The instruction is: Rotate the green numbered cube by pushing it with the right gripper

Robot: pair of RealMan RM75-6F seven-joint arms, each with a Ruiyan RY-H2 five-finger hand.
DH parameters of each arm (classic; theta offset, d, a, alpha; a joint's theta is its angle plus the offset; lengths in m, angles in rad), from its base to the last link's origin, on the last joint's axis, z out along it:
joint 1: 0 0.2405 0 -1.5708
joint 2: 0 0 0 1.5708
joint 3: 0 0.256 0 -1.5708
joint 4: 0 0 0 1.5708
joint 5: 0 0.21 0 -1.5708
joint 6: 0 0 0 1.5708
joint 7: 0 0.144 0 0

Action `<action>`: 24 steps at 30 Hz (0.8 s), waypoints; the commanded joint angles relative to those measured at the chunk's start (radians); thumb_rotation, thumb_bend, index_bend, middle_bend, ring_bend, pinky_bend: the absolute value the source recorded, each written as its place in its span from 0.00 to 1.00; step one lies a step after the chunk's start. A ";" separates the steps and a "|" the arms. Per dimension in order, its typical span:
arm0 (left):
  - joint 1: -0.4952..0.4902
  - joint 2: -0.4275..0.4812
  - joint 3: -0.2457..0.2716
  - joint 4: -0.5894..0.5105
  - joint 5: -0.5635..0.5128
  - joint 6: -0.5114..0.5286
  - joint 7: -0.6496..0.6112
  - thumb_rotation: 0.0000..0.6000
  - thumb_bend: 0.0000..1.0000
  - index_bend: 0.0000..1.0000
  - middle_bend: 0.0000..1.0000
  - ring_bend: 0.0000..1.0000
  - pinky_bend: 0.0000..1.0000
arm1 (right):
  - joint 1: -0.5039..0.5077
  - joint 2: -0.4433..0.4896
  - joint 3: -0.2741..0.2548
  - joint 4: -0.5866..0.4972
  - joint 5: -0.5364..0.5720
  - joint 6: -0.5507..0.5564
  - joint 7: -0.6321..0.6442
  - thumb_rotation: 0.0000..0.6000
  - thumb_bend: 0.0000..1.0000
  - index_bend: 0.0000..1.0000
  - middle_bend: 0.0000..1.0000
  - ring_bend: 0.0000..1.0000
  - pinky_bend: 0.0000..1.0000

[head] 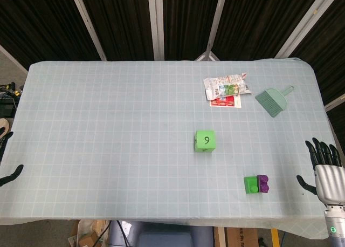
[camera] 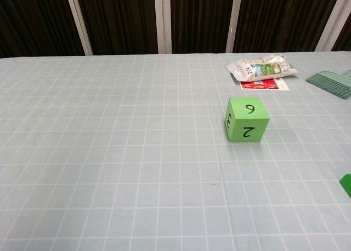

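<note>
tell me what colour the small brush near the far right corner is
Teal green, bristles and handle alike; the brush shows best in the head view.

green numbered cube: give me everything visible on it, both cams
The bright green numbered cube is a matte, solid-looking block with black handwritten digits. It sits flat and square on the pale checked tablecloth, right of centre. Its top face shows a 6 or 9, the face toward the chest camera a 2, and its left face a partly visible digit. Nothing touches it; the right hand waits at the table's right edge, well clear.

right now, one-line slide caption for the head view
Green numbered cube sits untouched mid-table while the open right hand waits at the table's right edge.
</note>
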 commanded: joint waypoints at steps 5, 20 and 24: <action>0.002 -0.006 0.005 -0.008 0.011 0.011 0.015 1.00 0.34 0.11 0.00 0.00 0.08 | -0.002 -0.006 0.002 0.010 -0.017 0.008 0.004 1.00 0.24 0.04 0.02 0.00 0.00; 0.016 -0.005 -0.002 -0.023 0.011 0.045 0.004 1.00 0.34 0.11 0.00 0.00 0.08 | -0.002 -0.011 -0.001 0.007 -0.023 -0.013 -0.012 1.00 0.24 0.04 0.03 0.00 0.00; 0.021 -0.001 0.000 -0.022 0.020 0.055 -0.013 1.00 0.34 0.11 0.00 0.00 0.08 | 0.008 -0.006 0.007 0.000 -0.019 -0.029 0.012 1.00 0.24 0.05 0.05 0.02 0.00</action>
